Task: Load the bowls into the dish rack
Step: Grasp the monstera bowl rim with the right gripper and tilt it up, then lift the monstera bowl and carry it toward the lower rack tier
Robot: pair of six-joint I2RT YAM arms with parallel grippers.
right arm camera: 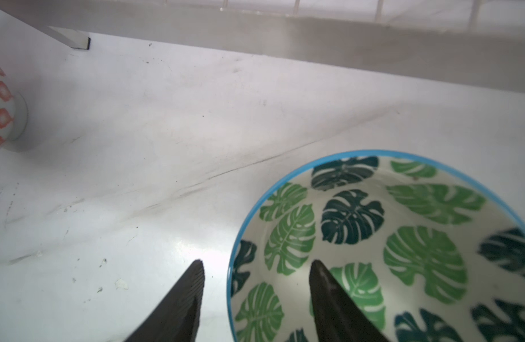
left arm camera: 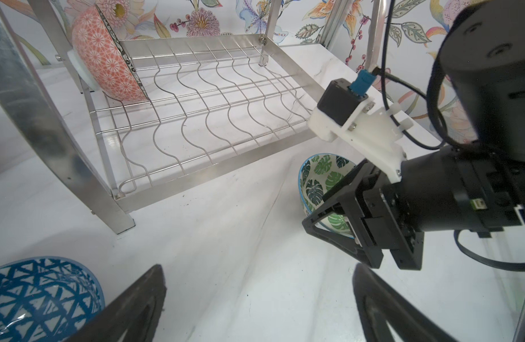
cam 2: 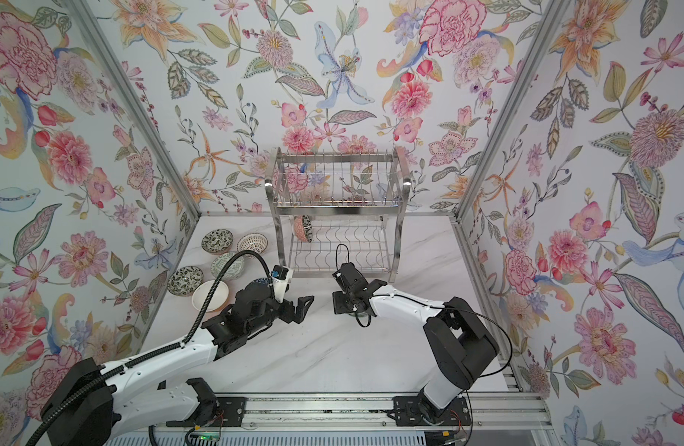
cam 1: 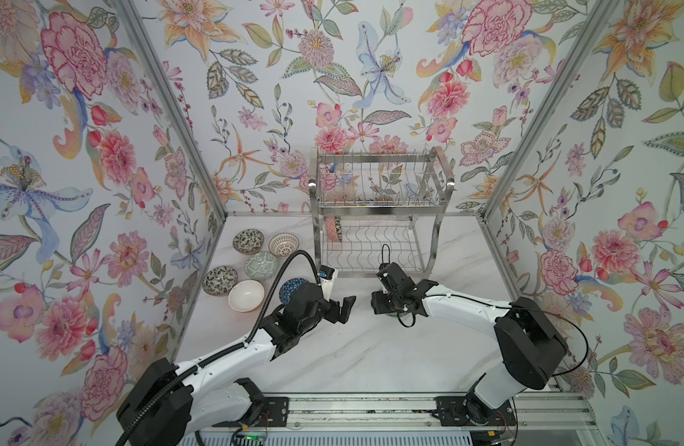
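**A:** How does the right pincer [right arm camera: 256,263] stand?

**B:** Spread, astride the rim of the green-leaf bowl [right arm camera: 403,237]. One finger [right arm camera: 332,299] dips inside, and the other hangs outside with a clear gap to the blue rim. It is not pinching anything.

**A:** And the bowl itself?

**B:** It sits upright on the white marbled table [cam 1: 371,359], in front of the dish rack [cam 1: 375,210] and apart from its front rail. In both top views the pincer hides nearly all of it.

**A:** The left pincer [left arm camera: 258,266]?

**B:** Spread wide and empty above bare table, facing the right one across a small gap. The blue-triangle bowl [left arm camera: 33,296] sits on the table just beside it.

**A:** Anything in the rack?

**B:** One orange-patterned bowl [left arm camera: 107,59] stands on edge at the left end of the lower tier, with its foot turned toward the side frame.

**A:** And the other bowls?

**B:** Five are clustered on the table to the left of the rack, all open side up. There is the far floral bowl [cam 1: 248,241], the brown-lattice bowl [cam 1: 283,245], the pale green bowl [cam 1: 260,265], the near floral bowl [cam 1: 220,280] and the cream bowl [cam 1: 246,295].
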